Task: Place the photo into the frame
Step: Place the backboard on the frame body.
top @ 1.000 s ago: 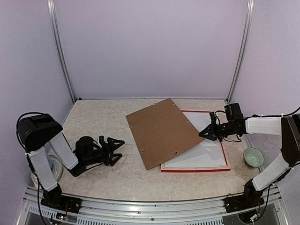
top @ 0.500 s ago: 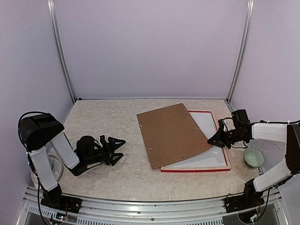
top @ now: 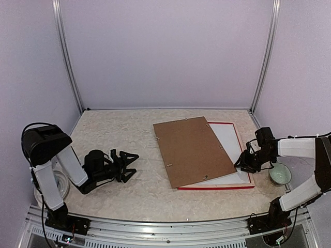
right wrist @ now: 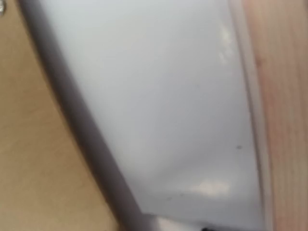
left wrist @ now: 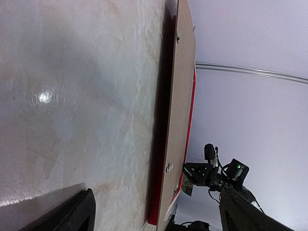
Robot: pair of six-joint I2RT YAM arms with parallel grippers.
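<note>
Brown board (top: pixel 194 151) hiding most of frame (top: pixel 217 186), right wrist view blurred

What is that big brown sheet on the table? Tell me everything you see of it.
The brown rectangular board looks like thin fibreboard with small metal tabs along its edges. It lies askew on the red-edged picture frame, covering much of the white sheet inside, its left edge jutting past the frame over the marbled table. The right hand sits just off its right corner.
</note>
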